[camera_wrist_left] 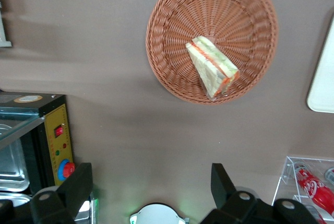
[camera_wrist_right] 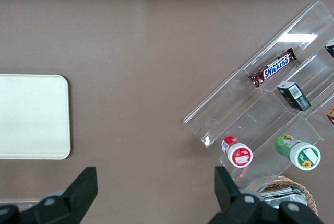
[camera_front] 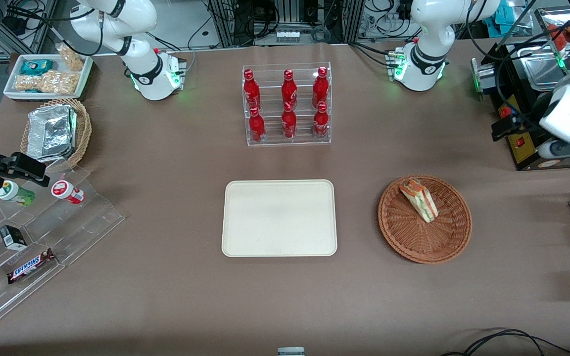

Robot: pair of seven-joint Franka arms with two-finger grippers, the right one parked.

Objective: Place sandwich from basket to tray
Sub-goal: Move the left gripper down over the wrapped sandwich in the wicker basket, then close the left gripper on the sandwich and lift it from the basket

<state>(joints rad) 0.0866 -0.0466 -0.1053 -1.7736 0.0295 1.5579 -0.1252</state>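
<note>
The sandwich [camera_front: 418,199], a wrapped white-bread wedge with red and green layers, lies in the round reddish-brown wicker basket [camera_front: 413,240], toward the working arm's end of the table. It also shows in the left wrist view [camera_wrist_left: 213,66], lying in the basket [camera_wrist_left: 172,20]. The cream tray [camera_front: 279,217] sits bare beside the basket, mid-table; its edge shows in the left wrist view [camera_wrist_left: 322,78]. My left gripper [camera_front: 510,127] hangs open and empty high above the table, farther from the front camera than the basket. In its wrist view the gripper [camera_wrist_left: 150,182] has its fingers wide apart.
A clear rack of red bottles [camera_front: 287,105] stands farther back than the tray. A black appliance [camera_front: 520,143] with red buttons sits close by my gripper. A clear stepped stand with snacks [camera_front: 42,237] and a paler basket with foil [camera_front: 57,131] lie toward the parked arm's end.
</note>
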